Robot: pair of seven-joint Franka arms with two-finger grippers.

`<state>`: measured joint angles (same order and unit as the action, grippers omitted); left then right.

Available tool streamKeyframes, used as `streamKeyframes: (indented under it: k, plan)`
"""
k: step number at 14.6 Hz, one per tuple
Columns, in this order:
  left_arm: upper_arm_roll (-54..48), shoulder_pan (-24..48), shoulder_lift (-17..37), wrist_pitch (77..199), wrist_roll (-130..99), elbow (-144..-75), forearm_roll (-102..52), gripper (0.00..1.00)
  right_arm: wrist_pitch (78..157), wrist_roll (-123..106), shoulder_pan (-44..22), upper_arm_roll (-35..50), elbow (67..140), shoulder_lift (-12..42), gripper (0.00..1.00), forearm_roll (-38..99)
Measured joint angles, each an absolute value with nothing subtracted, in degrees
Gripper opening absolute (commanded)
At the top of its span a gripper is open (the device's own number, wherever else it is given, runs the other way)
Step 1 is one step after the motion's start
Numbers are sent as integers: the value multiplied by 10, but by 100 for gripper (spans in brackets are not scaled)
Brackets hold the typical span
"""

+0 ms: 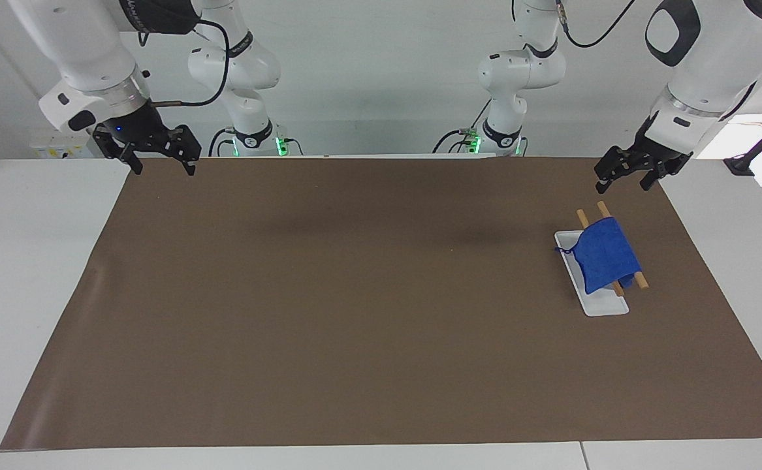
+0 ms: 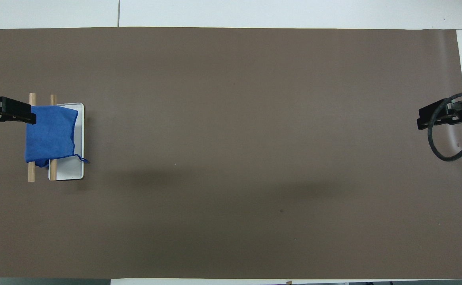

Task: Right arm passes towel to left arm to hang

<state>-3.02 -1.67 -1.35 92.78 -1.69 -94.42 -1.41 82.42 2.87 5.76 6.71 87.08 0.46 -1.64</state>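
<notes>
The bright blue folded cloth towel (image 1: 606,254) already drapes the two wooden rods (image 1: 639,281), while left tool (image 1: 622,177) and right tool (image 1: 158,158) hang spread, empty.

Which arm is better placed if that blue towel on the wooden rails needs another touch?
Left. The left gripper hangs open high above the two wooden rails carrying the bright blue folded towel. The right gripper waits open over the brown mat's right-arm end.
</notes>
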Motion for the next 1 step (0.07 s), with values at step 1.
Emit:
streamKeyframes:
  k: [1]
  plan:
    - [-30,-17,-14,928,-17,-944,-14,100,825,29,58,67,871,5,100,-16]
